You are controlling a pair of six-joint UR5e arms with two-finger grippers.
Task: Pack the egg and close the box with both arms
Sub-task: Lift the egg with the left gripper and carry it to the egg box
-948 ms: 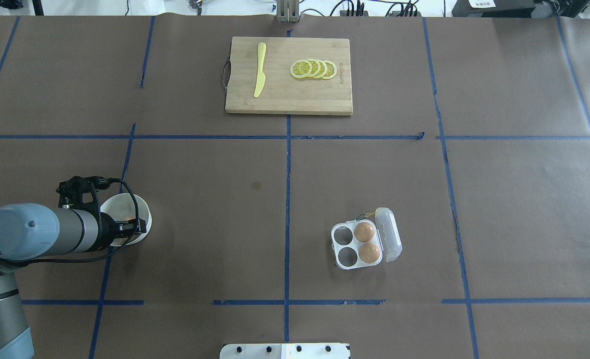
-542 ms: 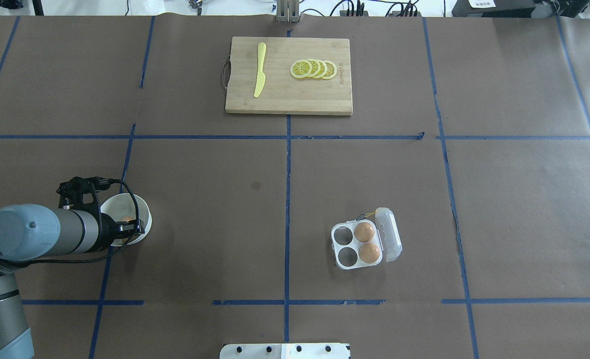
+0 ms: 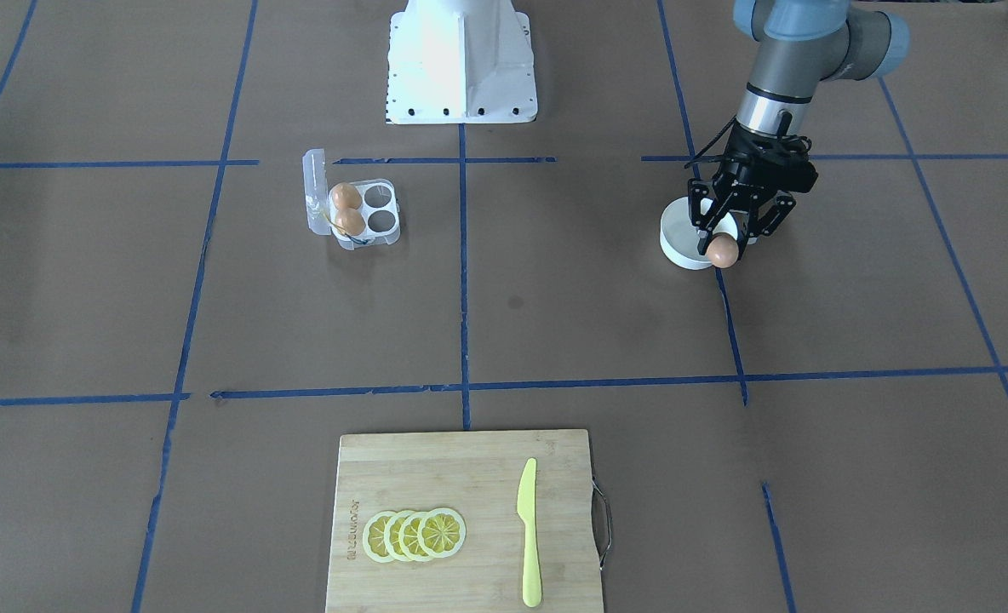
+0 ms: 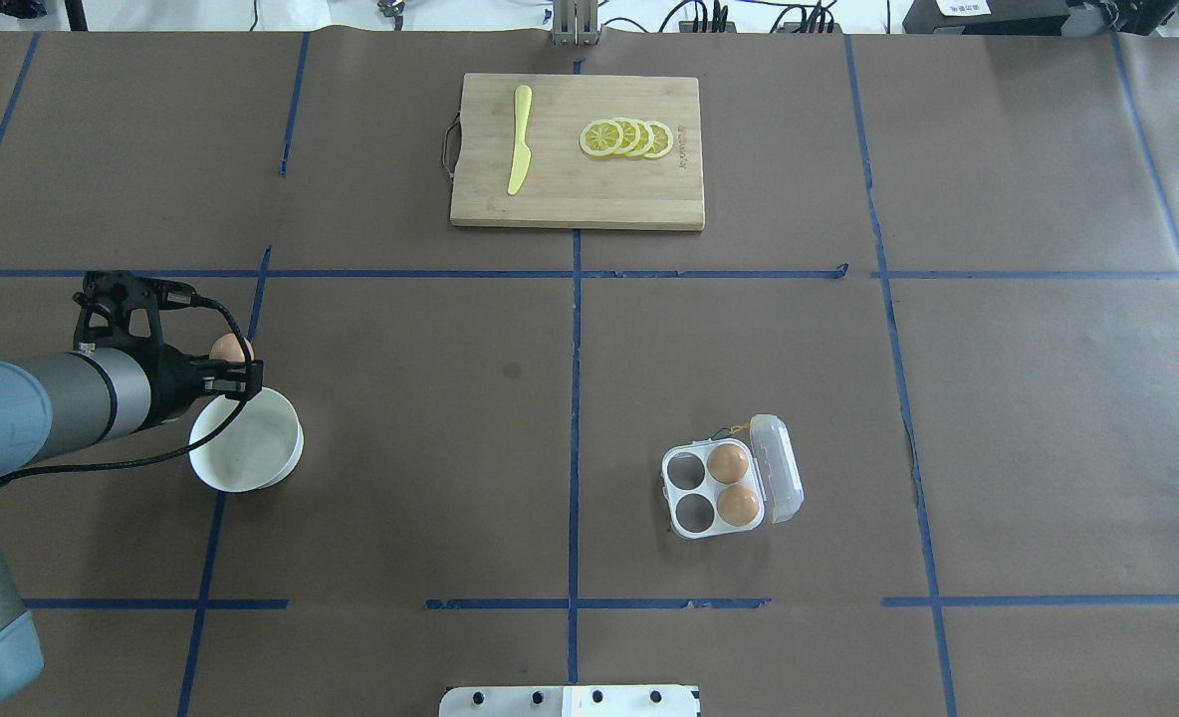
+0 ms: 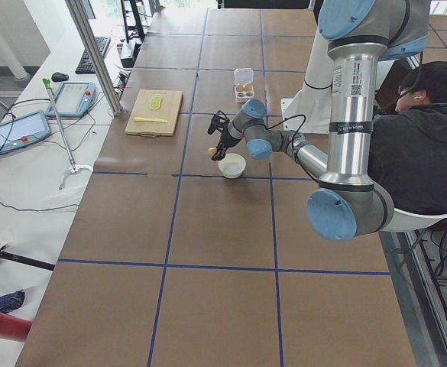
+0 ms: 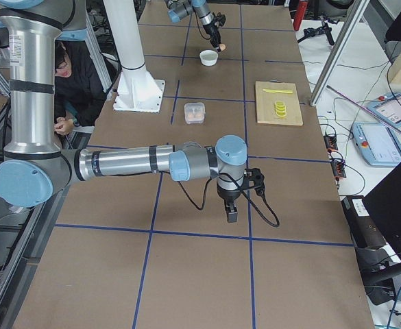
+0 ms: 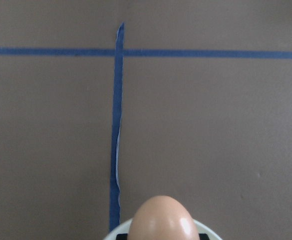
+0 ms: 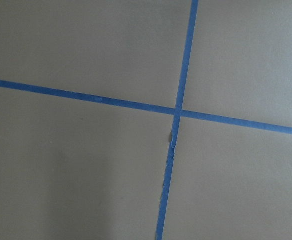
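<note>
- Left arm (image 4: 62,403): it enters at the lower left of the overhead view, and you will find the wrist bent towards the white bowl (image 4: 246,443).
- Left jaws: pressed in on the egg (image 4: 231,349), one black finger on either side. The front-facing view confirms the pinch at its upper right.
- Egg, position: held off the table (image 4: 400,398), by the bowl's rim on the side nearer the top of the overhead view. In the left wrist view it fills the bottom centre, with a sliver of white bowl rim under it.
- Box (image 4: 714,488): it sits on the table at the lower centre-right of the overhead view, well apart from the bowl. The clear lid is swung open and stands along the box's right edge.
- Box, contents: two other eggs (image 4: 728,463) occupy the two cups next to the lid. The two cups on the left side of the box are unfilled.
- Right arm (image 6: 152,162): you see it only in the exterior right view, stretched across the middle of the frame with the wrist pointing down at the table.
- Right jaws: I cannot tell whether they are spread or pressed together. The right wrist view shows only brown table cover and two crossing blue tape lines.
- Cutting board (image 4: 578,151): at the upper centre of the overhead view, carrying a yellow knife (image 4: 520,139) on its left part and a row of overlapping lemon slices (image 4: 627,138) on its right part.
</note>
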